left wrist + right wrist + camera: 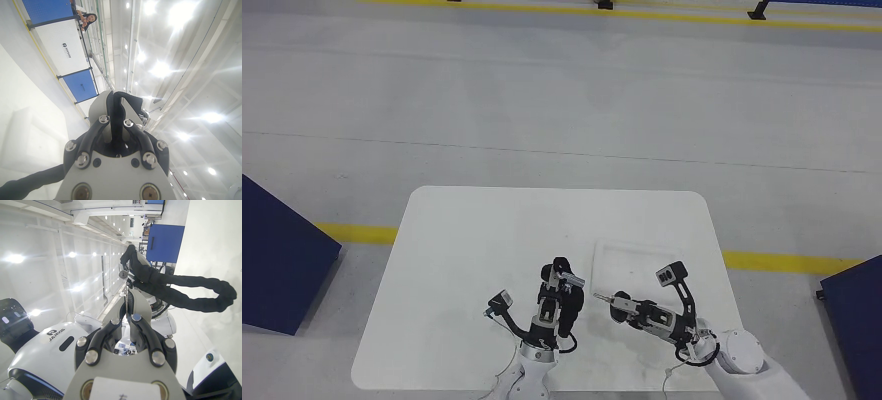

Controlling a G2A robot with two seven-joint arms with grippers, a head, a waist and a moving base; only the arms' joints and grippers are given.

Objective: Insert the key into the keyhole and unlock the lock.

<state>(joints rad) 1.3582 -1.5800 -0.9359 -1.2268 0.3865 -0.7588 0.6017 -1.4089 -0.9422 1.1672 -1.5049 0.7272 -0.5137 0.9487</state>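
My left gripper (562, 276) is held above the front of the white table (442, 300), pointing up, shut on a silver lock (576, 282). In the left wrist view its black-padded fingers (113, 106) clamp the lock (143, 116), which is mostly hidden. The lock's round keyhole face (122, 274) points toward my right gripper (126, 294). That gripper (607, 298) is shut on a thin metal key (126, 302), seen edge-on, with its tip just short of the keyhole and slightly off it. In the top view the key (598, 296) points at the lock.
A pale rectangular mat (642, 255) lies on the table behind the grippers. A black sleeved cable loop (208, 294) hangs from the lock. Blue partitions (277, 260) stand off the table's left and right sides.
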